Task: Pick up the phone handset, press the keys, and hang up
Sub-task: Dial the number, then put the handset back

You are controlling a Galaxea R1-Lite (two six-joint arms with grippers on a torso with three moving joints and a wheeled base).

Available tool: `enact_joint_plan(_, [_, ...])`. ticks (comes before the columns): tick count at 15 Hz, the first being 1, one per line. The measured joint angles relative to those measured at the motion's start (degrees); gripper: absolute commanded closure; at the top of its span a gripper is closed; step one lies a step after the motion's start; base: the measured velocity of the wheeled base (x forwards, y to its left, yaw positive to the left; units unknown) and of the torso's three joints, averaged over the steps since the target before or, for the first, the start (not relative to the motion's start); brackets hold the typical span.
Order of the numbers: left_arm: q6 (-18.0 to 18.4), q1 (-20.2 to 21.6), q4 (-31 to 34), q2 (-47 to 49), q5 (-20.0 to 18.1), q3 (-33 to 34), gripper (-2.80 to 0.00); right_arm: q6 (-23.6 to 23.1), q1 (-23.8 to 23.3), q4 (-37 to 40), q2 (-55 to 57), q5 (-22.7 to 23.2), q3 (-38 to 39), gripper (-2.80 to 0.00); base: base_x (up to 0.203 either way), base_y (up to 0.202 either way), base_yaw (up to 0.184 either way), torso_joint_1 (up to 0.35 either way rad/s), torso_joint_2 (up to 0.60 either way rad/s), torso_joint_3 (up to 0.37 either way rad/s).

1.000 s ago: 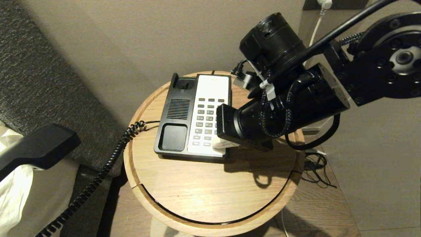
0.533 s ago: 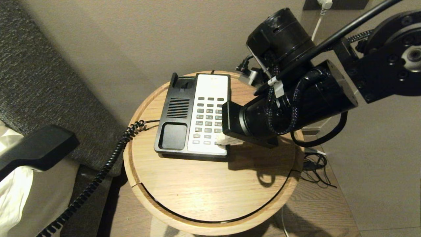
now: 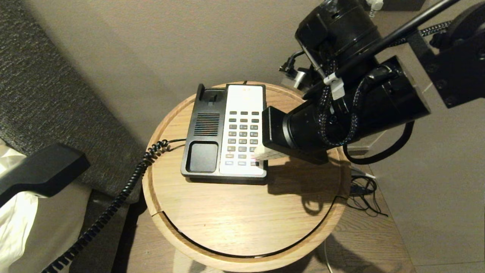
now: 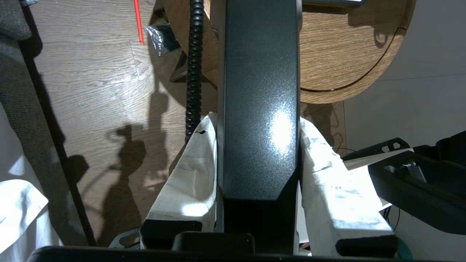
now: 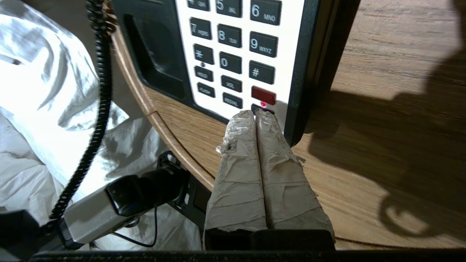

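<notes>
The black phone handset (image 3: 41, 170) hangs off the table's left side, held in my left gripper (image 4: 256, 123), whose taped fingers (image 4: 189, 171) are shut on its bar (image 4: 260, 91). Its coiled cord (image 3: 125, 189) runs to the phone base (image 3: 206, 136) on the round wooden table (image 3: 242, 216). The keys (image 3: 242, 138) sit on the white faceplate. My right gripper (image 5: 255, 113) is shut and empty, its taped tips close above the faceplate's near right corner, just below the reddish key (image 5: 263, 95). It also shows in the head view (image 3: 261, 153).
The empty handset cradle (image 3: 202, 157) lies on the base's left side. A dark upholstered seat (image 3: 45, 94) and white cloth (image 3: 15, 223) lie left of the table. Cables (image 3: 363, 193) trail on the floor at the right.
My right arm has moved only a little and is still at the keypad's lower right keys. The phone base has shifted slightly right. The handset in my left gripper has stayed still.
</notes>
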Motion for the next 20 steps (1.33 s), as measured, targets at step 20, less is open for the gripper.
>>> enact_joint_plan(20, [15.56, -7.73, -36.09, 23.54, 21.43, -0.2, 0.0, 10.57, -22.27, 7.15, -56.5, -8.76, 28.35, 0.0, 0.0, 0.0, 0.0, 0.0, 0.0, 0.0])
